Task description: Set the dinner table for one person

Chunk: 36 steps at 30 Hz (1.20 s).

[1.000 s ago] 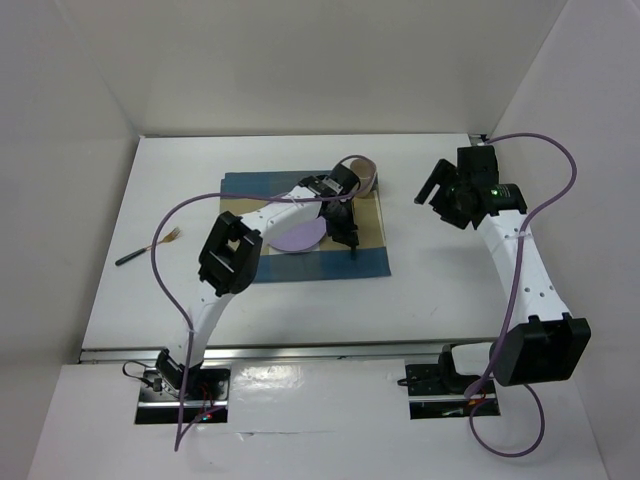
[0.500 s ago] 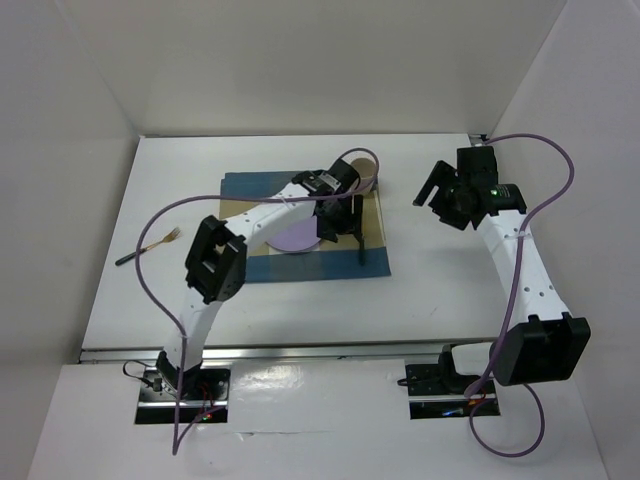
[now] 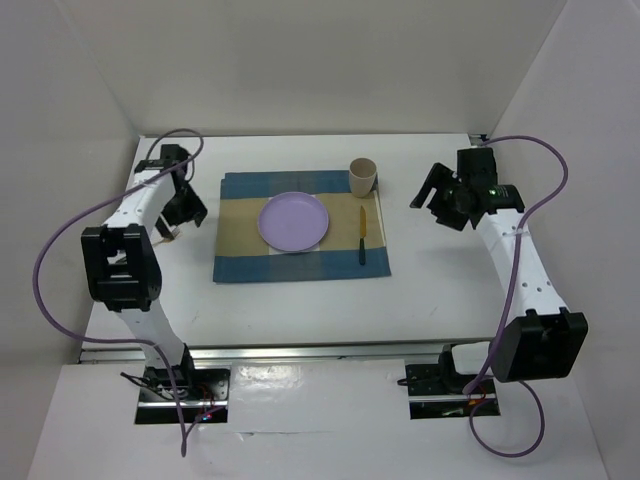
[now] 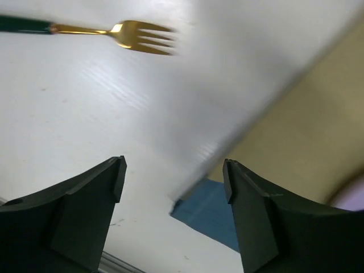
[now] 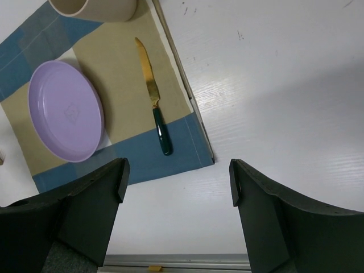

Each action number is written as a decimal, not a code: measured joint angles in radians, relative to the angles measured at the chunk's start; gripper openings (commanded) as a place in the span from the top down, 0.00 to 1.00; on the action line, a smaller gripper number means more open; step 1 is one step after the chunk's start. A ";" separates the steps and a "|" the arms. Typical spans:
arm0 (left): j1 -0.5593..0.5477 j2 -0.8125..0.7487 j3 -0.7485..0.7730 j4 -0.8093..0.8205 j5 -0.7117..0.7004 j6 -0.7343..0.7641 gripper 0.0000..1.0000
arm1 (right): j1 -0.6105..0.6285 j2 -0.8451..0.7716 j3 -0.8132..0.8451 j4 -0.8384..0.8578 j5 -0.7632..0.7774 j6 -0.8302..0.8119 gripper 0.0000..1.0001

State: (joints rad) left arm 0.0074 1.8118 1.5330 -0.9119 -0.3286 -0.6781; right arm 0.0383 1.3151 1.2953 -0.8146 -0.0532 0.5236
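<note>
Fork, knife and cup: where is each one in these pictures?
fork (image 4: 85,29), left wrist view, on its gold stem.
knife (image 5: 151,94), right wrist view, on its gold blade.
cup (image 3: 362,182), top external view, on its outer wall.

**Site:** robotics lab test cell.
**Evidence:** You work at a plain white counter (image 3: 430,290) boxed in by bare white wall panels (image 3: 300,60), with a metal rail (image 3: 300,351) along its near edge. Your left arm (image 3: 125,270) and right arm (image 3: 520,260) are bolted there on exposed mounting plates (image 3: 440,385).
**Domestic items:** one placemat (image 3: 240,255) bearing a plate (image 3: 292,221).
</note>
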 measured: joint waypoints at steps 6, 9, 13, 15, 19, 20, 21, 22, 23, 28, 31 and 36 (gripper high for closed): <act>0.190 0.048 -0.030 0.018 0.048 0.027 0.54 | 0.000 0.000 -0.026 0.009 -0.026 -0.002 0.17; 0.245 0.114 0.028 0.030 0.088 0.047 0.84 | 0.000 0.000 -0.044 0.013 -0.039 -0.002 0.17; 0.277 0.238 0.132 0.048 0.124 0.045 1.00 | 0.000 0.000 -0.053 0.014 -0.042 -0.002 0.17; 0.280 0.288 0.166 0.050 0.133 0.043 1.00 | 0.000 0.000 -0.055 0.014 -0.042 -0.002 0.17; 0.283 0.339 0.180 0.042 0.136 0.043 1.00 | 0.000 0.000 -0.061 0.013 -0.041 -0.002 0.17; 0.283 0.348 0.184 0.041 0.136 0.042 1.00 | 0.000 0.000 -0.061 0.013 -0.041 -0.002 0.17; 0.284 0.354 0.185 0.040 0.137 0.042 1.00 | 0.000 0.000 -0.061 0.014 -0.041 -0.002 0.17; 0.285 0.358 0.186 0.037 0.136 0.042 1.00 | 0.000 0.000 -0.061 0.014 -0.041 -0.002 0.17; 0.286 0.359 0.186 0.037 0.137 0.042 1.00 | 0.000 0.000 -0.061 0.014 -0.041 -0.002 0.17; 0.288 0.363 0.186 0.045 0.163 0.038 1.00 | 0.000 0.000 -0.061 0.014 -0.039 -0.002 0.17; 0.285 0.375 0.198 0.044 0.190 0.021 1.00 | 0.000 0.000 -0.061 0.014 -0.037 -0.002 0.17; 0.262 0.394 0.229 0.045 0.234 -0.014 1.00 | 0.000 0.000 -0.061 0.013 -0.034 0.000 0.17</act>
State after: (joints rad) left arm 0.2695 2.2063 1.7618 -0.8669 -0.0948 -0.6918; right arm 0.0383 1.3151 1.2339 -0.8013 -0.0875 0.5236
